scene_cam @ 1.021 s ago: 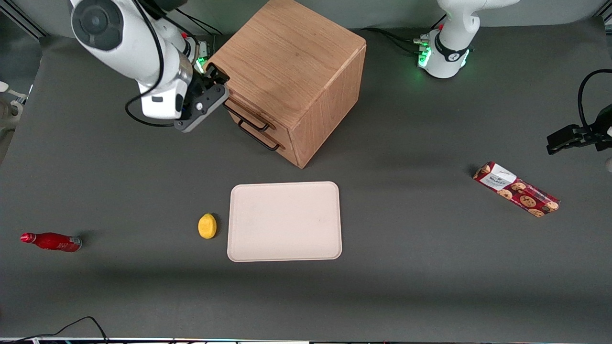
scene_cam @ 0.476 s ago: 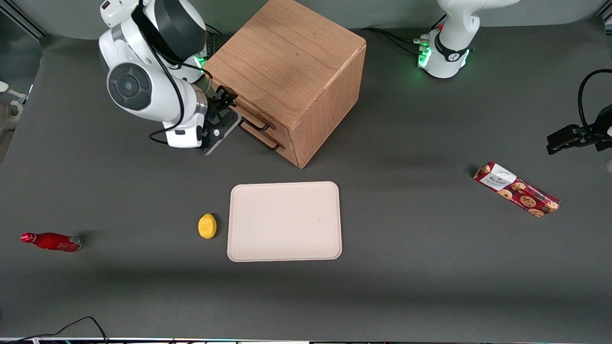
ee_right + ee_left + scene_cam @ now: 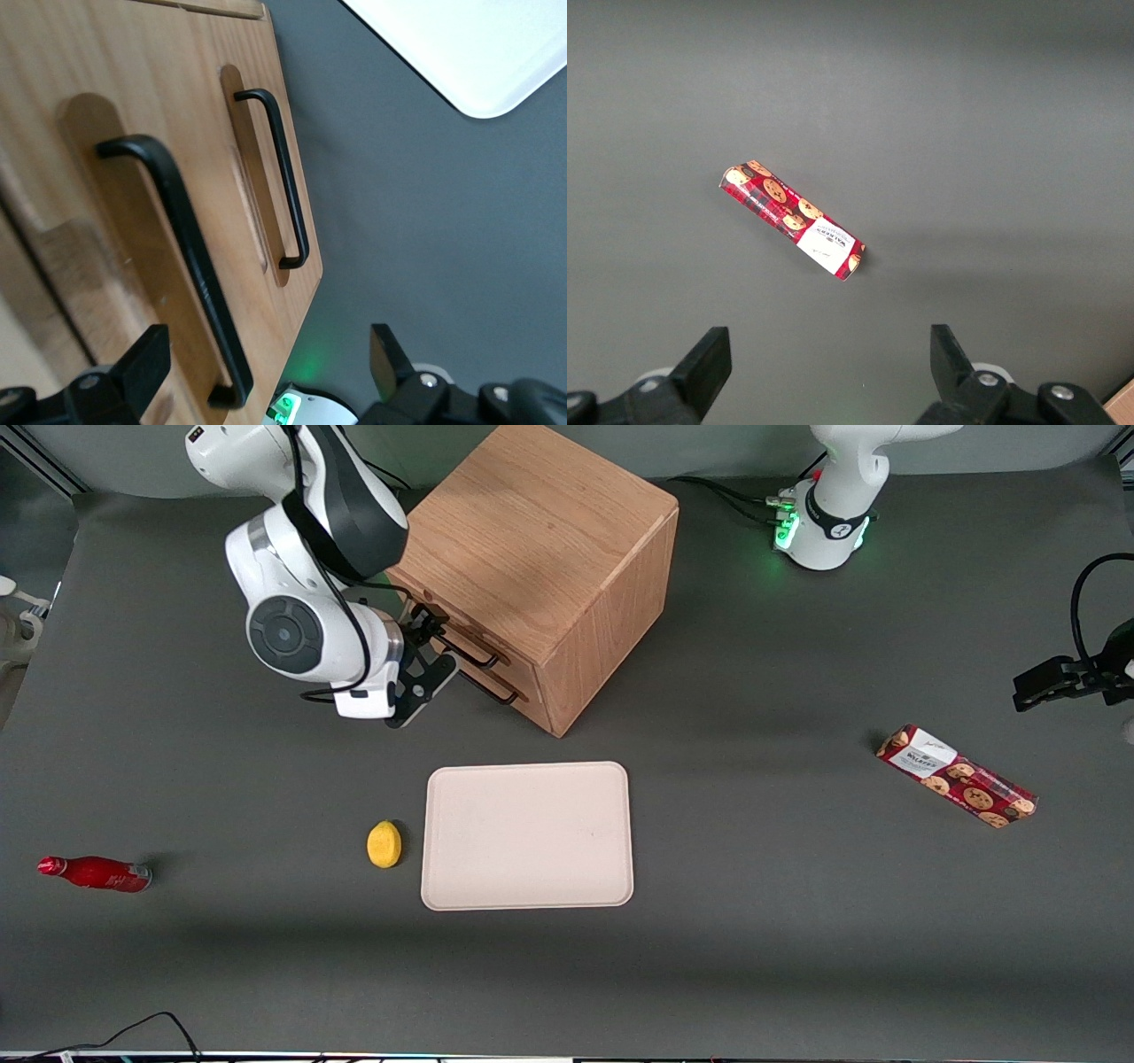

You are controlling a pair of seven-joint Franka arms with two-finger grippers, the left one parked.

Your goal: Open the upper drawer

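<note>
The boxy wooden cabinet [image 3: 540, 567] is standing on the grey surface [image 3: 762, 921] toward the working arm's end, farther from the front camera than the pale tray [image 3: 528, 835], with its two drawer fronts turned toward the right arm. The upper drawer [image 3: 443, 622] is sitting flush and shut at the top of that face, its thin black bar handle [image 3: 182, 257] running along the drawer front, parallel to the identical handle of the lower drawer [image 3: 279, 177] below it. The hand [image 3: 425, 657] is hovering just in front of the drawer face, and in the wrist view its two fingers [image 3: 133, 367] are standing spread apart, holding nothing, with the near end of the upper handle lying between them. The handle's long axis is appearing to run away from the fingers rather than across the gap between them, so the hand is probably needing to close in on the bar and settle around it before any pull. The pull itself would have to go straight out from the cabinet face, toward the open surface where the arm is standing. A lemon [image 3: 384, 843] is lying beside the tray, a red bottle [image 3: 96, 873] near the working arm's edge, and a biscuit packet [image 3: 793, 218] toward the parked arm's end.
</note>
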